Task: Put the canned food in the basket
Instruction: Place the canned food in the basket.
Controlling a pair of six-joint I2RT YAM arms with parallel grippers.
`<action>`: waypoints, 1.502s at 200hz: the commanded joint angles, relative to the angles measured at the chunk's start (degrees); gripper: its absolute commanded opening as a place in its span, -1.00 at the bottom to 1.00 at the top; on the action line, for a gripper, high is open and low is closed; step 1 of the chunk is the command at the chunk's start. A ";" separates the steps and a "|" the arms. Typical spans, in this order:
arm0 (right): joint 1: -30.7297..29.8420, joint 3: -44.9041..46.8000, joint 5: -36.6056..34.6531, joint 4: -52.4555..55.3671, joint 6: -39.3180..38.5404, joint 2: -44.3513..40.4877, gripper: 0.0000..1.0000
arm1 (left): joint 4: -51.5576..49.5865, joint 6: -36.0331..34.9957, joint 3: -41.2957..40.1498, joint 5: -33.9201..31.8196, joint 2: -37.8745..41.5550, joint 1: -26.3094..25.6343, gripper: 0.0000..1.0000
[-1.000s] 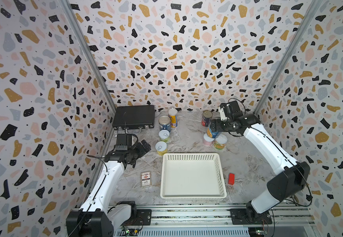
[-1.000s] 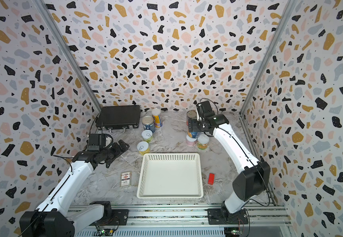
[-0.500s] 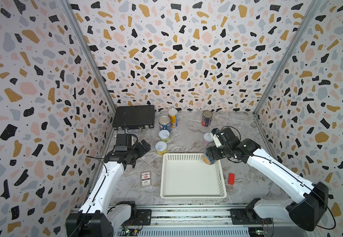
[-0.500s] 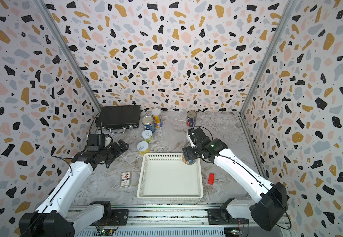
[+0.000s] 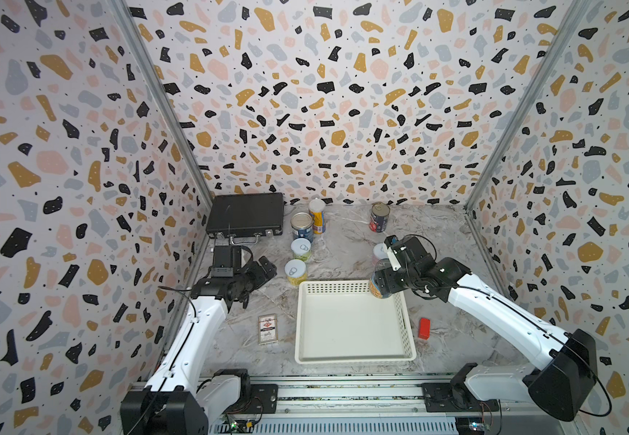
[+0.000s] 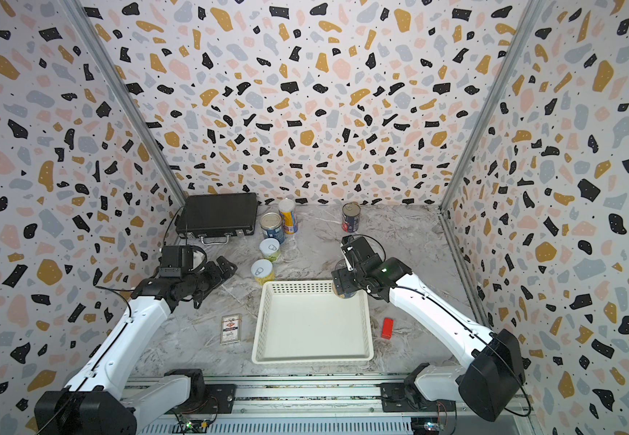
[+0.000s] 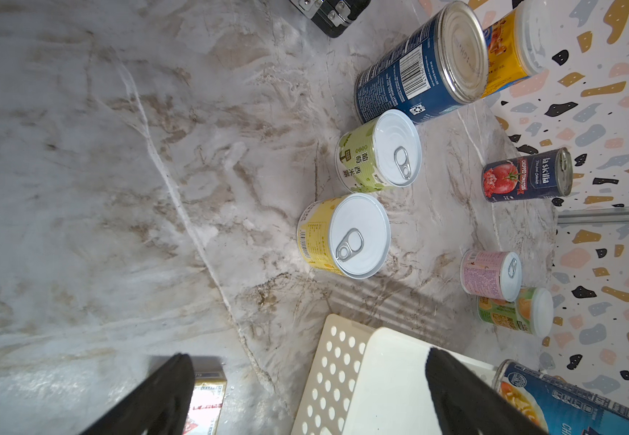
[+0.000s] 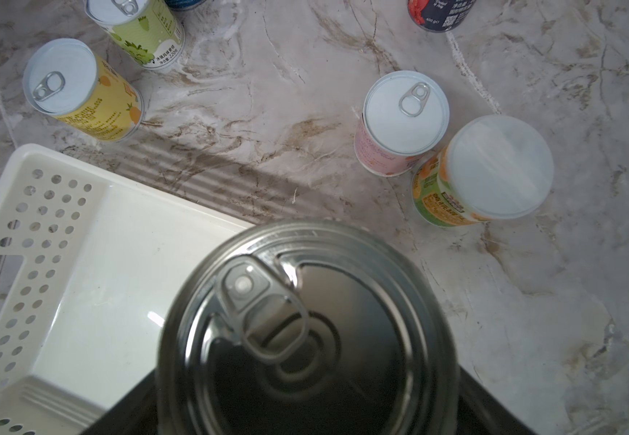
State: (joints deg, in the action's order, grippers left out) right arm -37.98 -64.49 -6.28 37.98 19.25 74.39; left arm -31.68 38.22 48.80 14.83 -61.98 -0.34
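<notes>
The blue-labelled can [image 5: 380, 286], a rigid, smooth-walled metal cylinder and probably heavy, hangs clamped around its sides in the right pincer [image 5: 382, 280] over the basket [image 5: 354, 354] at its 1 o'clock corner, just above the rim. Seven more cans stand on the counter [image 5: 346, 241] from 11 to 1 o'clock of the basket; the nearest pink can [image 8: 403, 124] and orange can [image 8: 482, 173] are clear of the descent. The left pincer [image 5: 264, 269] waits with jaws apart, holding nothing.

White perforated basket [image 5: 405, 324], grey-veined marble table [image 5: 346, 241], red block [image 5: 424, 328], black briefcase [image 5: 245, 214], seemingly blue-labelled held can [image 5: 378, 288].
</notes>
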 commanded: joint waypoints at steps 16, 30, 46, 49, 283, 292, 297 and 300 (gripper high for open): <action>-0.43 0.74 -0.52 -5.24 1.36 -5.14 -0.96 | 1.10 0.10 1.54 0.81 0.19 0.25 0.99; -0.50 1.57 -1.07 -5.39 1.44 -6.70 -0.96 | 1.14 0.11 1.46 0.90 0.19 0.24 0.99; -0.51 2.64 -1.54 -5.20 1.43 -7.84 -0.96 | 1.19 0.10 1.33 0.99 0.19 0.25 0.99; -0.52 2.86 -1.49 -5.19 1.44 -7.92 -0.97 | 1.22 0.17 1.32 0.99 0.19 0.21 0.99; -0.61 8.84 -5.16 -11.81 5.50 3.93 -0.35 | 1.49 0.38 1.20 1.39 -0.34 0.25 0.99; -0.56 8.94 -5.44 -11.75 5.89 3.92 -0.17 | 1.52 0.38 1.13 1.43 -0.47 0.24 0.99; -0.61 8.90 -5.32 -11.56 5.98 3.92 -0.12 | 1.57 0.43 1.14 1.43 -0.48 0.25 0.99; -0.61 8.86 -5.31 -11.53 5.98 3.92 -0.10 | 1.51 0.41 1.20 1.43 -0.51 0.23 0.99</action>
State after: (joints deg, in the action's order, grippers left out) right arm -38.39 -54.78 -8.91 30.33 23.81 80.23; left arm -31.66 38.41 48.80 15.66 -62.17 -0.34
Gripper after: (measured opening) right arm 0.889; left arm 0.996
